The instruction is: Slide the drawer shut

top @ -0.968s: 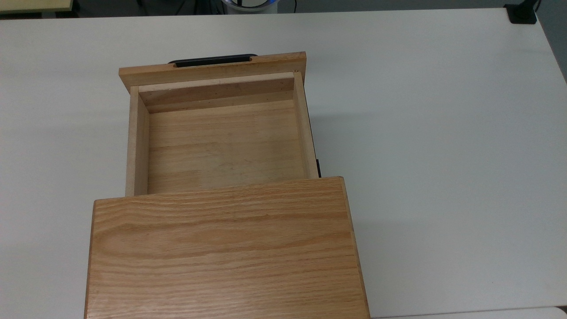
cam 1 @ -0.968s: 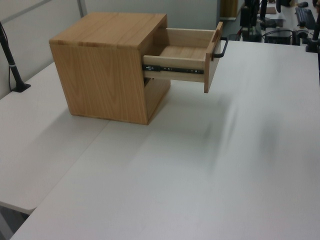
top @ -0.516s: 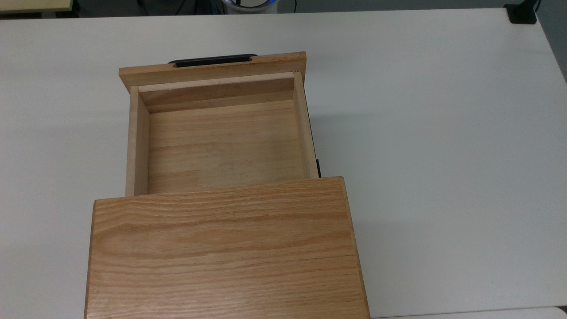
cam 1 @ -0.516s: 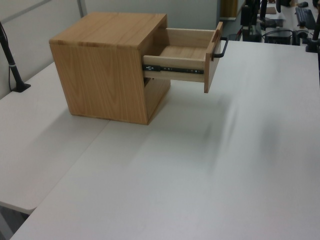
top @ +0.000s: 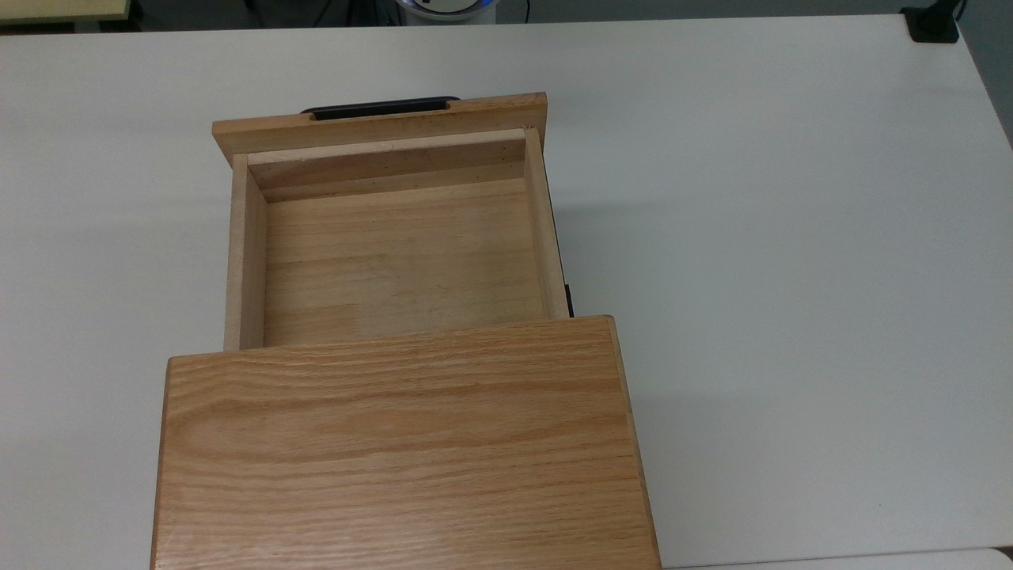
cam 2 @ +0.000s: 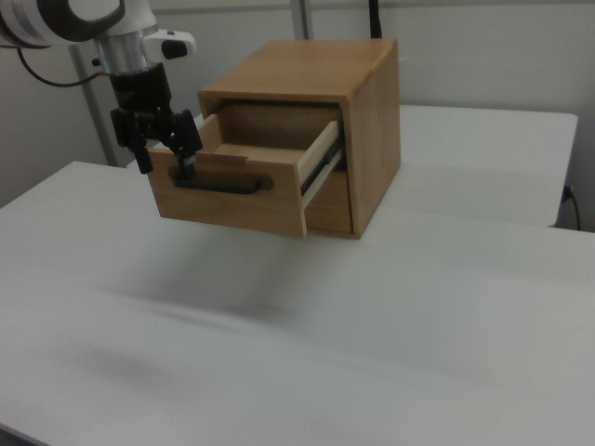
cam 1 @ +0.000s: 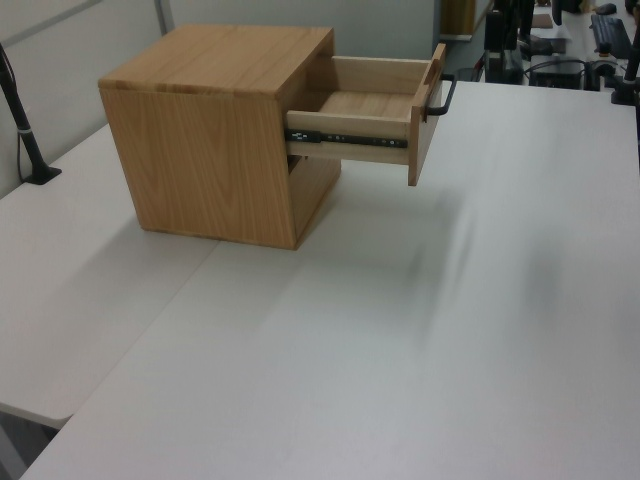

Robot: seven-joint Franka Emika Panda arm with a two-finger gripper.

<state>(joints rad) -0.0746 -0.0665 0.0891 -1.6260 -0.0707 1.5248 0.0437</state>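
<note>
The drawer (top: 396, 261) stands pulled well out of the oak cabinet (top: 396, 443), and its tray holds nothing. Its black bar handle (top: 380, 107) sits on the front panel at the top view's upper edge of the drawer. In the left view the drawer (cam 1: 350, 125) juts to the right with its handle (cam 1: 450, 95) beyond. In the right view my gripper (cam 2: 165, 163) hangs open well out from the drawer's front panel (cam 2: 232, 209) and higher, seen against the left end of the handle (cam 2: 218, 186). One fingertip (cam 2: 186, 170) overlaps that handle end.
The cabinet (cam 2: 316, 65) stands on a white table (top: 791, 277). A black clamp base (top: 934, 28) sits at the table's corner in the top view's upper right. A black post (cam 1: 25, 140) rises at the left view's left edge.
</note>
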